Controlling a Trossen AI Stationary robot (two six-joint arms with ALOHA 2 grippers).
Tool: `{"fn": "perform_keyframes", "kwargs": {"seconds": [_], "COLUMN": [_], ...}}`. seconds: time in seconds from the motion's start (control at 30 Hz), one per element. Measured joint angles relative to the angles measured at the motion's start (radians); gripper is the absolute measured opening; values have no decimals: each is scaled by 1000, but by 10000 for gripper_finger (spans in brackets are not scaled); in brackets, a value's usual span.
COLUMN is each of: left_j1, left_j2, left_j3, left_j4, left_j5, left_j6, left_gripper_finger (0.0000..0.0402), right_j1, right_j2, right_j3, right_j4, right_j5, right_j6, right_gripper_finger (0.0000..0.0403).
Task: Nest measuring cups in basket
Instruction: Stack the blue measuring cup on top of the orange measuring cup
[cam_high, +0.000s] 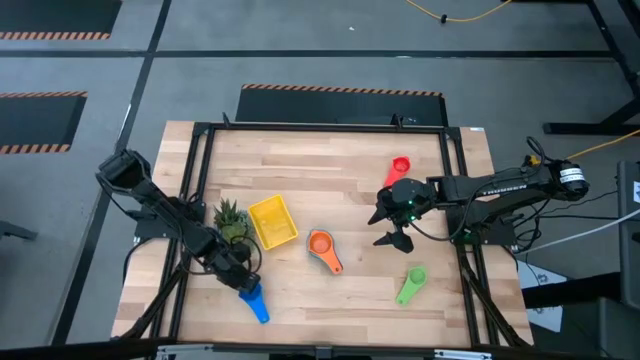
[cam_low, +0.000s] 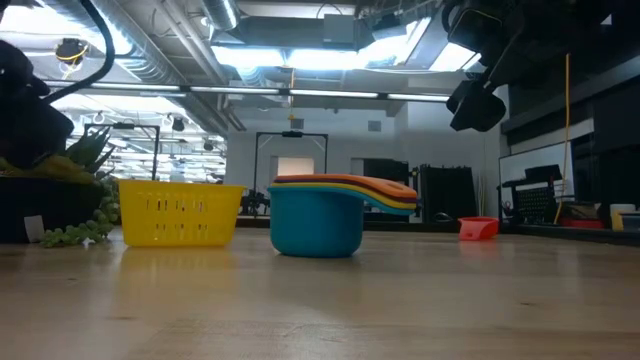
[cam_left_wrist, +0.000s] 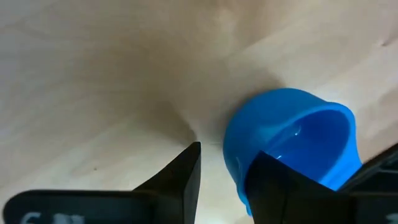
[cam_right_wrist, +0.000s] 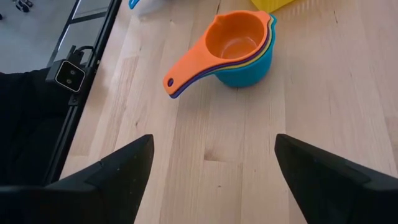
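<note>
Your left gripper (cam_high: 243, 281) is low over the near-left part of the table (cam_high: 340, 160), right at the blue cup (cam_high: 254, 301). In the left wrist view one finger (cam_left_wrist: 273, 186) crosses the blue cup's (cam_left_wrist: 292, 143) rim while the other finger stands on bare wood beside it — whether the fingers pinch the rim or merely straddle it, you cannot tell.

Your right gripper (cam_high: 390, 228) hangs above the table right of centre, fingers spread wide with nothing between them; in its wrist view the two fingers (cam_right_wrist: 124, 168) frame bare wood, with the stack (cam_right_wrist: 239, 46) beyond.

The stack (cam_high: 322, 247) sits near the table's middle: an orange cup on top, other colours nested beneath, a teal cup at the bottom, handles pointing toward the near edge. In the low view the stack (cam_low: 318, 215) stands just right of the basket (cam_low: 180, 213).

The basket (cam_high: 271, 220) is left of the stack, close beside it but apart — you can see no cups in it. A plant (cam_high: 231, 222) stands against the basket's left side.

A red cup (cam_high: 399, 166) lies far right, and a green cup (cam_high: 412, 283) lies near right, both well apart from the basket.
</note>
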Motion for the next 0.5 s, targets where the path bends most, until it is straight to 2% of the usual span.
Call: {"fn": "perform_keyframes", "kwargs": {"seconds": [0.17,0.37,0.5], "left_j1": [0,0,0], "left_j2": [4,-3,-3], "left_j3": [0,0,0], "left_j4": [7,48,151], "left_j5": [-26,-39,-36], "left_j6": [22,35,37], "left_gripper_finger": [78,14,11], "right_j1": [0,0,0], "right_j2": [0,0,0], "right_j3": [0,0,0], "right_j4": [0,0,1], "right_j5": [0,0,0], "right_j6": [1,0,0], "right_gripper_finger": [338,338,338]}}
